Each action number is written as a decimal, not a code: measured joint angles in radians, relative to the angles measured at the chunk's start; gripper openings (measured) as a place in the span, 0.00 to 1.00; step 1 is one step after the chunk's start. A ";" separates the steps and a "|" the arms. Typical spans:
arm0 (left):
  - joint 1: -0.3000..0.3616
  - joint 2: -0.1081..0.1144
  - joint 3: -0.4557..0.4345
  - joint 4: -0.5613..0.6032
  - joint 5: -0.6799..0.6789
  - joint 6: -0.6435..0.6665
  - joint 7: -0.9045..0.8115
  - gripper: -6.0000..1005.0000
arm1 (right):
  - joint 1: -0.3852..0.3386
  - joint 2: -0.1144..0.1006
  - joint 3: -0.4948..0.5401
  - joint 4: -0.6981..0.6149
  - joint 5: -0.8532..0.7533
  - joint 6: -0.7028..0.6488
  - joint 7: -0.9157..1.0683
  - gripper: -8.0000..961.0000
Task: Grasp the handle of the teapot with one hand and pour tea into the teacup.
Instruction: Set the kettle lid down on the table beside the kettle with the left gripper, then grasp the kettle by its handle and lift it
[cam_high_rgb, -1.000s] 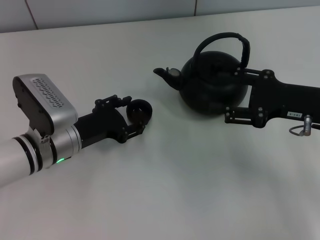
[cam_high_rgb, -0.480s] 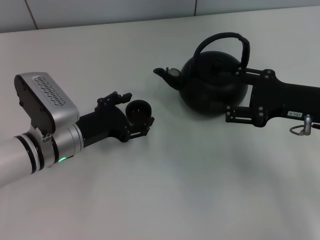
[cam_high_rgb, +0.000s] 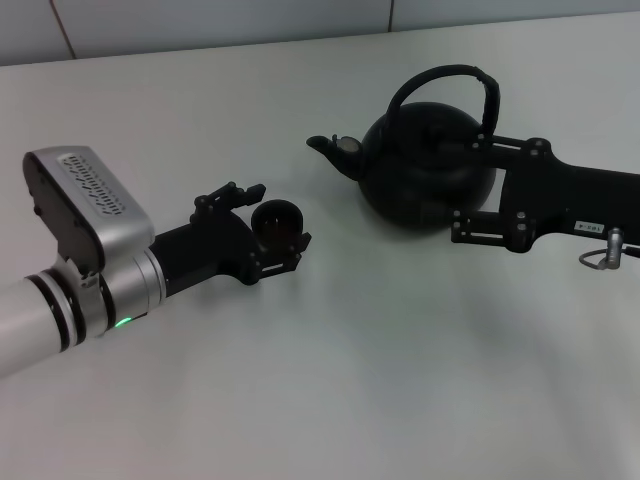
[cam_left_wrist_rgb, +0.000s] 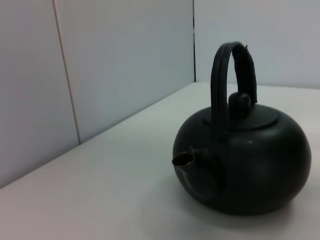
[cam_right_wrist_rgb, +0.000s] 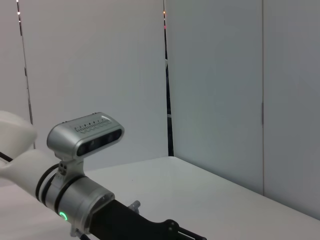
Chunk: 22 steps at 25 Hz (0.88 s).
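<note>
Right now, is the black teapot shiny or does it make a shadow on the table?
In the head view the teapot looks matte with only a faint sheen, and a soft shadow spreads beneath it on the table. In the left wrist view a dim shadow pools under it too; edges look slightly soft.

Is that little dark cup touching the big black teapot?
Apart. The head view shows bare white table between the teacup, sitting in the left gripper, and the teapot.
</note>
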 joint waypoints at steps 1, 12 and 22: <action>0.012 0.001 0.001 0.014 0.001 0.001 0.000 0.86 | 0.001 0.000 0.000 0.000 0.000 0.000 0.000 0.76; 0.113 0.015 -0.002 0.124 0.005 0.071 0.000 0.86 | 0.010 0.000 -0.008 0.000 0.000 0.026 0.000 0.76; 0.125 0.050 -0.040 0.128 0.006 0.311 -0.053 0.86 | 0.006 0.000 -0.001 0.000 0.000 0.027 0.000 0.76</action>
